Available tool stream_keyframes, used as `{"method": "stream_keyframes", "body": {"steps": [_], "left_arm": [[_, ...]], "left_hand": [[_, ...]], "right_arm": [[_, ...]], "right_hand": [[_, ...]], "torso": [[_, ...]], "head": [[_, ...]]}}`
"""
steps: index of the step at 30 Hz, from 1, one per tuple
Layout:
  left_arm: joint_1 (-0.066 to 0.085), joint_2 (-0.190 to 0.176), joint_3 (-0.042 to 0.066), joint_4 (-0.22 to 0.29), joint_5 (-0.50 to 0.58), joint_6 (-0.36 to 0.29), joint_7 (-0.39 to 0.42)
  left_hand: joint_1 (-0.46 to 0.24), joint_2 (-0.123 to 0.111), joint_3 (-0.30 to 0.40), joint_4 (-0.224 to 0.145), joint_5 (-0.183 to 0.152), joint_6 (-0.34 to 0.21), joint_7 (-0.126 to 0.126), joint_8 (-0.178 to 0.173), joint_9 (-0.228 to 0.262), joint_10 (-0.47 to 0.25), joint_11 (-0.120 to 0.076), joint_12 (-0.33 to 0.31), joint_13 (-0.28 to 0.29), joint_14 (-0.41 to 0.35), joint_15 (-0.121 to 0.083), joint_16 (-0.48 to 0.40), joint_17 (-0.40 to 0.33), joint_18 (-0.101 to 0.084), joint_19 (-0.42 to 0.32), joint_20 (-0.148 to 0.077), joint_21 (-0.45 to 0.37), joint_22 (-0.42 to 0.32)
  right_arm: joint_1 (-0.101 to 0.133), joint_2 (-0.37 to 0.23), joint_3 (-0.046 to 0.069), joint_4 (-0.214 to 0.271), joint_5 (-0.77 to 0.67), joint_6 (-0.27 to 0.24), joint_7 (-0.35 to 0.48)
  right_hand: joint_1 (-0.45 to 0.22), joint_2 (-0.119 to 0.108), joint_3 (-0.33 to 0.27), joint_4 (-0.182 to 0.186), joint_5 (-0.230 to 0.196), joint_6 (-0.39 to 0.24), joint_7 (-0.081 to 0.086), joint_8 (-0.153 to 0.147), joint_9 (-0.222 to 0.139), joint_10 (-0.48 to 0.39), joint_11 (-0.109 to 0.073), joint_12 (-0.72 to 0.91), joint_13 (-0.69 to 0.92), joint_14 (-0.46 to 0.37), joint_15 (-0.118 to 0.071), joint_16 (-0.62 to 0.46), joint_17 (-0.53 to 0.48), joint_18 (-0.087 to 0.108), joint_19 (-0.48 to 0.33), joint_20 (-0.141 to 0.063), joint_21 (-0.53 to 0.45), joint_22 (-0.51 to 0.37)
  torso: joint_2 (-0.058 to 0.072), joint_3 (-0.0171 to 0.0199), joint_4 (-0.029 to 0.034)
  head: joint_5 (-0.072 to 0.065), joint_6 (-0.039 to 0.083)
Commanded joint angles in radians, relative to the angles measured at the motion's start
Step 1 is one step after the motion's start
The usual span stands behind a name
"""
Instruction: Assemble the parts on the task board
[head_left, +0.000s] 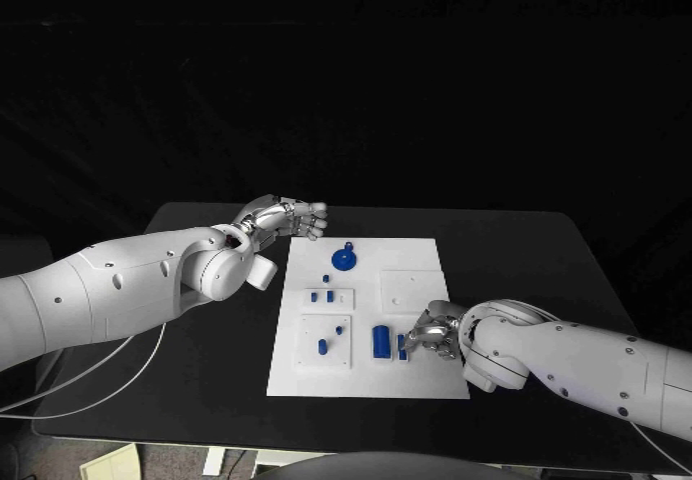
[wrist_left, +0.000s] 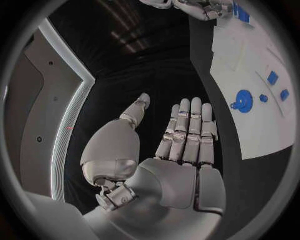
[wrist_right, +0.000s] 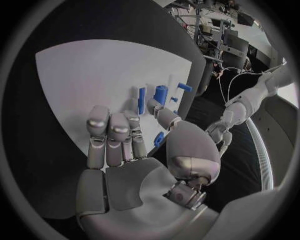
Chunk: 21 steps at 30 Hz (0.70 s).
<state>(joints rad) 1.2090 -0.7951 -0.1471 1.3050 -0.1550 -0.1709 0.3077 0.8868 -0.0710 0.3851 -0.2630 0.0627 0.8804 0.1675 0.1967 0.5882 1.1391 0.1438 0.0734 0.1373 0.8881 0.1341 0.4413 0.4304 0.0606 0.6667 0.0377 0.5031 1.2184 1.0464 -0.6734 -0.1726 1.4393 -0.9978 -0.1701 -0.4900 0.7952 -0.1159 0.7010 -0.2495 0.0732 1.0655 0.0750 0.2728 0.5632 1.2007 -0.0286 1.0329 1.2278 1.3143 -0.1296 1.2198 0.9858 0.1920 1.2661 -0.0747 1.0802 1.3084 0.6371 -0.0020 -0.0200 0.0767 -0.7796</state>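
a: where do we see the task board (head_left: 418, 262)?

b: we see it lying flat in the middle of the black tabletop (head_left: 519, 250), with the blue parts spread over it. a round blue part (head_left: 345, 259) sits toward the far end, two small ones (head_left: 322, 296) lie near the middle, and a tall blue block (head_left: 381, 341) stands at the near end

a: and the left robot hand (head_left: 286, 215)?

b: we find it at the board's far left corner, fingers straight and apart, holding nothing; the left wrist view shows the open palm over bare tabletop

a: the right robot hand (head_left: 434, 333)?

b: it sits on the near right part of the board, just beside the tall block, fingers curled down. we cannot tell whether it grips anything
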Motion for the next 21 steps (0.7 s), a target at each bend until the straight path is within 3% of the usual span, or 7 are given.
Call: {"method": "stream_keyframes", "body": {"steps": [1,10,19,20,21], "left_arm": [[0.001,0.002,0.001,0.003,0.004,0.013,0.006],[0.001,0.001,0.001,0.003,0.004,0.013,0.005],[0.001,0.001,0.001,0.001,0.004,0.013,0.006],[0.001,0.000,0.001,0.000,0.004,0.012,0.007],[0.001,0.000,0.001,0.000,0.004,0.011,0.007]], "left_hand": [[-0.007,0.003,-0.002,0.003,-0.005,-0.007,0.000,0.007,-0.001,-0.003,-0.002,-0.003,-0.001,0.004,0.004,-0.006,0.001,0.018,0.005,0.000,-0.004,0.001],[-0.008,0.003,-0.002,0.003,-0.005,-0.008,0.000,0.007,-0.002,-0.003,-0.002,-0.003,-0.001,0.004,0.004,-0.006,0.002,0.018,0.005,0.000,-0.005,0.002],[-0.008,0.003,-0.002,0.003,-0.005,-0.008,0.000,0.007,-0.002,-0.003,-0.002,-0.003,-0.001,0.004,0.004,-0.006,0.002,0.018,0.005,0.000,-0.005,0.002],[-0.007,0.003,-0.002,0.003,-0.005,-0.008,0.000,0.007,-0.002,-0.003,-0.002,-0.003,-0.001,0.004,0.004,-0.006,0.002,0.018,0.005,0.000,-0.005,0.002],[-0.007,0.003,-0.002,0.003,-0.005,-0.008,0.000,0.007,-0.002,-0.003,-0.002,-0.003,-0.001,0.004,0.004,-0.006,0.002,0.018,0.005,0.000,-0.005,0.002]], "right_arm": [[-0.001,0.001,-0.001,0.002,-0.009,0.012,0.004],[-0.001,-0.006,-0.001,0.004,-0.010,0.010,0.009],[-0.001,-0.025,-0.001,0.005,-0.022,-0.014,0.031],[-0.001,-0.031,-0.001,0.005,-0.016,-0.018,0.041],[-0.001,-0.034,-0.001,0.006,-0.012,-0.024,0.047]], "right_hand": [[-0.013,-0.002,-0.008,0.003,-0.009,-0.002,0.006,-0.002,-0.002,0.003,-0.002,-0.002,-0.001,0.000,-0.005,0.001,-0.001,0.070,0.006,-0.004,0.003,0.010],[-0.028,-0.020,-0.017,0.017,-0.020,-0.002,0.006,-0.003,-0.003,0.002,-0.002,-0.003,0.000,0.000,-0.006,0.001,-0.002,0.070,0.005,-0.006,0.001,0.010],[-0.026,-0.023,-0.017,0.017,-0.020,-0.003,0.006,-0.003,-0.003,0.002,-0.002,-0.003,0.000,0.000,-0.006,0.001,-0.002,0.070,0.005,-0.007,0.001,0.010],[-0.027,-0.028,-0.017,0.017,-0.020,-0.003,0.006,-0.004,-0.003,0.002,-0.002,-0.003,0.000,0.000,-0.006,0.001,-0.002,0.070,0.005,-0.007,0.001,0.010],[-0.033,-0.051,-0.021,0.019,-0.021,-0.007,0.006,-0.006,-0.003,0.000,-0.001,-0.004,0.000,-0.001,-0.006,0.000,-0.002,0.070,0.005,-0.007,0.001,0.010]], "torso": [[0.000,-0.0006,-0.0002],[0.000,-0.0004,0.0004],[0.000,0.0000,-0.0007],[0.000,0.0003,-0.0009],[-0.001,0.0005,-0.0012]], "head": [[0.000,0.001],[0.000,0.004],[0.000,0.009],[0.000,0.010],[0.000,0.012]]}}
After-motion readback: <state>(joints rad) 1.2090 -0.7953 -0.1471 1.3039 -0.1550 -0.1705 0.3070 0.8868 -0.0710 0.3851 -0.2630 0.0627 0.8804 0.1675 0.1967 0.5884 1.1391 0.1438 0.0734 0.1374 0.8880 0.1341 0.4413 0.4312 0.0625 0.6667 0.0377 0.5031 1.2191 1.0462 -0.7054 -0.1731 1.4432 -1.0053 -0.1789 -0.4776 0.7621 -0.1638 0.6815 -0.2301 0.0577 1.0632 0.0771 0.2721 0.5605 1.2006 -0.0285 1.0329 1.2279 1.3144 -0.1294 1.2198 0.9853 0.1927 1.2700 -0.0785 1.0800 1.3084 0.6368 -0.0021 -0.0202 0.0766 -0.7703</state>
